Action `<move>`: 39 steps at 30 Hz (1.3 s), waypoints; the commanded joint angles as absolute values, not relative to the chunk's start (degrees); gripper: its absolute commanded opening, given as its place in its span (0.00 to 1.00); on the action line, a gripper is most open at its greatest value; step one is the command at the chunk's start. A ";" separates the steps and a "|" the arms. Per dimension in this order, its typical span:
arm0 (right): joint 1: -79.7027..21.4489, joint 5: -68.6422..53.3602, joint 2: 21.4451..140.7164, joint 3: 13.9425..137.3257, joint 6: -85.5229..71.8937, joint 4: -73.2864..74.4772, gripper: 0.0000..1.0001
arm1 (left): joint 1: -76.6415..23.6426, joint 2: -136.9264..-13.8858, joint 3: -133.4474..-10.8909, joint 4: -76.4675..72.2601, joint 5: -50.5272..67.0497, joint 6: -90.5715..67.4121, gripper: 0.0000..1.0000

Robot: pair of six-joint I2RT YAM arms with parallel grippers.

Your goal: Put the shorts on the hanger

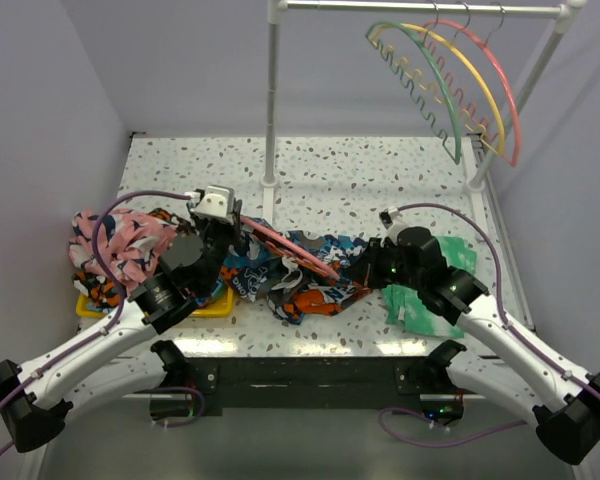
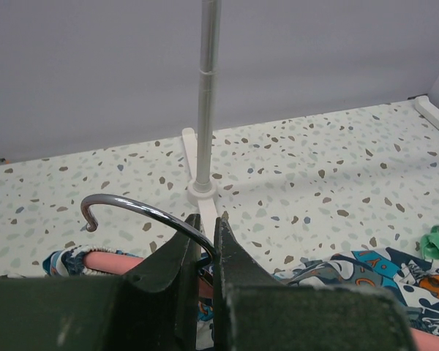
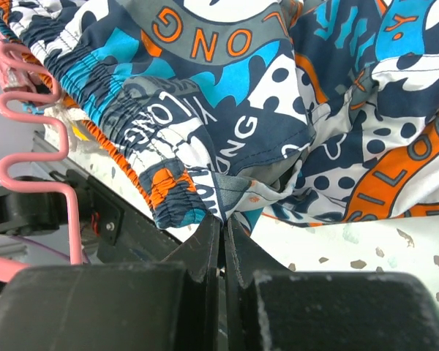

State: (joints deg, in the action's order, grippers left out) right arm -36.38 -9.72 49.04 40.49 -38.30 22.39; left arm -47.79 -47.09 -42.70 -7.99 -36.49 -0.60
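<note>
The shorts [image 1: 300, 278] lie crumpled on the table between the arms, in an orange, blue, navy and white print. The coral-pink hanger [image 1: 295, 250] lies slanted across them. My left gripper [image 1: 236, 228] is shut on the hanger's metal hook [image 2: 132, 208], and the hanger's pink arm [image 2: 106, 260] shows below the jaws. My right gripper [image 1: 366, 268] is shut on a fold of the shorts [image 3: 227, 110] near the elastic waistband, with the tips [image 3: 223, 221] pinching cloth. The hanger's wavy pink strip [image 3: 29, 153] shows beside the waistband. The shorts also show in the left wrist view [image 2: 373, 267].
A white rack pole [image 1: 271, 100] stands mid-table, its foot just ahead of the left gripper [image 2: 205, 186]. Green, yellow and pink hangers [image 1: 460, 80] hang on the rail at the back right. A pink-and-navy garment [image 1: 115, 245] lies left over a yellow tray [image 1: 215, 305]. A green cloth [image 1: 420, 300] lies under the right arm.
</note>
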 commanded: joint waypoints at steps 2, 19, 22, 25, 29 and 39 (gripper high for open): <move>-34.63 -12.74 47.37 41.92 -37.88 29.62 0.00 | -46.76 -46.40 -43.50 -15.20 -47.11 6.86 0.00; -33.22 -13.62 45.09 45.96 -38.93 32.70 0.00 | -46.76 -47.20 -43.59 -15.21 -51.94 8.26 0.00; -33.31 -13.45 44.65 47.10 -38.93 33.66 0.00 | -46.67 -47.98 -43.85 -15.38 -53.52 8.53 0.00; -33.22 -12.22 44.47 48.51 -38.58 35.33 0.00 | -46.76 -47.99 -43.68 -15.29 -53.44 8.44 0.00; -32.78 -12.04 44.91 49.57 -38.58 36.21 0.00 | -46.76 -47.64 -43.24 -15.91 -53.53 8.70 0.00; -30.50 -10.45 45.79 53.17 -36.91 39.29 0.00 | -46.67 -45.35 -40.96 -18.19 -54.58 10.45 0.00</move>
